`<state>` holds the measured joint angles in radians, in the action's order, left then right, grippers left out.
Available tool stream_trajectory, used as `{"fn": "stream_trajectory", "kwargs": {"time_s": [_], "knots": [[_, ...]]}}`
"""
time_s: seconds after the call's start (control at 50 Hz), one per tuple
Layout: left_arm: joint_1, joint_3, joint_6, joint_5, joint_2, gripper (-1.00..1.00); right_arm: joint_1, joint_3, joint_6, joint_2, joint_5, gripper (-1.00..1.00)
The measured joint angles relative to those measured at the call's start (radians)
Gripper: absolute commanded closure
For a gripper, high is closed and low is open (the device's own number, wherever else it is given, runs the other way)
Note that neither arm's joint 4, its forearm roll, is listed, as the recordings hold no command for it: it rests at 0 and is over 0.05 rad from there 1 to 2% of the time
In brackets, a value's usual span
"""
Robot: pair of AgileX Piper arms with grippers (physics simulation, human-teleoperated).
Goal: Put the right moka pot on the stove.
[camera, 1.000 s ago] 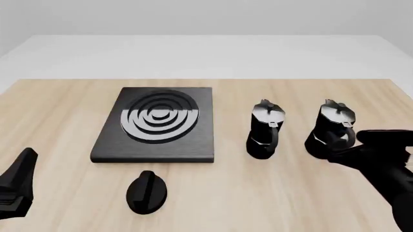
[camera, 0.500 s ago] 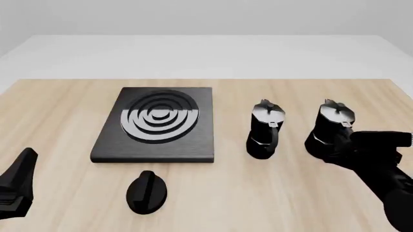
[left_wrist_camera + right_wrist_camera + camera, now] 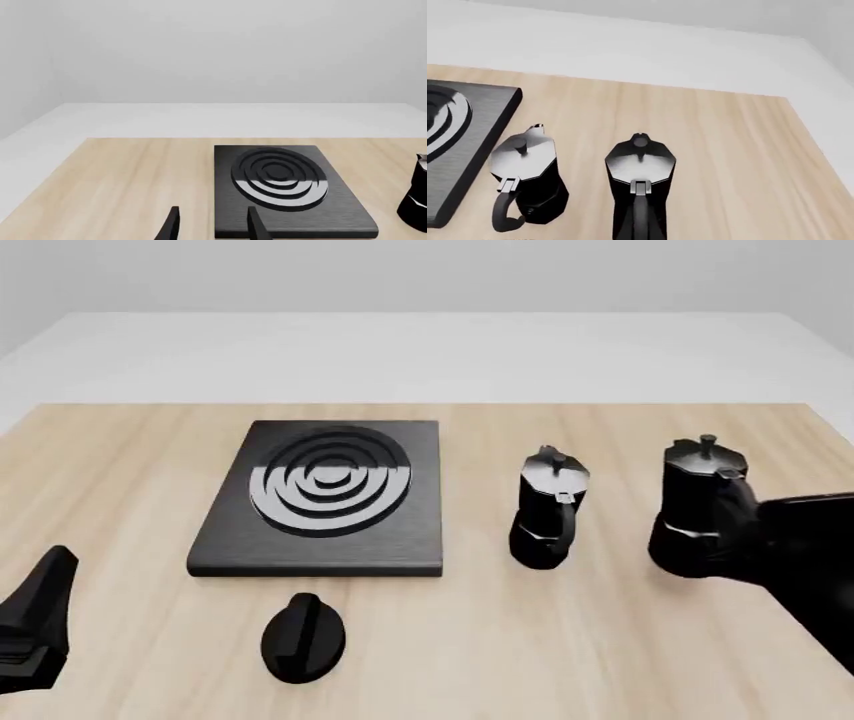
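Front view, right moka pot near the table's right edge, right gripper's fingers clamped on its handle, stove well apart, left gripper's fingers parted.

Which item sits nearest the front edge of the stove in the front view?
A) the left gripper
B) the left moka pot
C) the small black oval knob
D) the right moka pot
C: the small black oval knob lies on the table just in front of the stove, while both pots stand off to the stove's right.
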<state>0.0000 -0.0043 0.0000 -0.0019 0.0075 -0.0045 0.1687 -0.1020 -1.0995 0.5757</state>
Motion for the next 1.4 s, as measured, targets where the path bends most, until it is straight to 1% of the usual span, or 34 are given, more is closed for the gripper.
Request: {"fn": "stream_trajectory", "kwargs": {"time_s": [0.22,0.46,0.54,0.68,0.82,0.96,1.1,1.22,1.4], "knots": [[0.000,0.000,0.000,0.000,0.000,-1.00,0.019,0.029,-0.013,0.206,-0.194,1.00],[0.000,0.000,0.000,0.000,0.000,-1.00,0.063,0.108,-0.023,0.408,-0.420,1.00],[0.000,0.000,0.000,0.000,0.000,-1.00,0.088,0.144,-0.021,0.461,-0.491,1.00],[0.000,0.000,0.000,0.000,0.000,-1.00,0.155,0.253,-0.022,0.547,-0.636,1.00],[0.000,0.000,0.000,0.000,0.000,-1.00,0.211,0.343,-0.031,0.586,-0.724,1.00],[0.000,0.000,0.000,0.000,0.000,-1.00,0.258,0.406,-0.045,0.587,-0.760,1.00],[0.000,0.000,0.000,0.000,0.000,-1.00,0.298,0.440,-0.057,0.559,-0.753,1.00],[0.000,0.000,0.000,0.000,0.000,-1.00,0.335,0.456,-0.065,0.511,-0.719,1.00],[0.000,0.000,0.000,0.000,0.000,-1.00,0.405,0.485,-0.076,0.366,-0.600,1.00]]}}
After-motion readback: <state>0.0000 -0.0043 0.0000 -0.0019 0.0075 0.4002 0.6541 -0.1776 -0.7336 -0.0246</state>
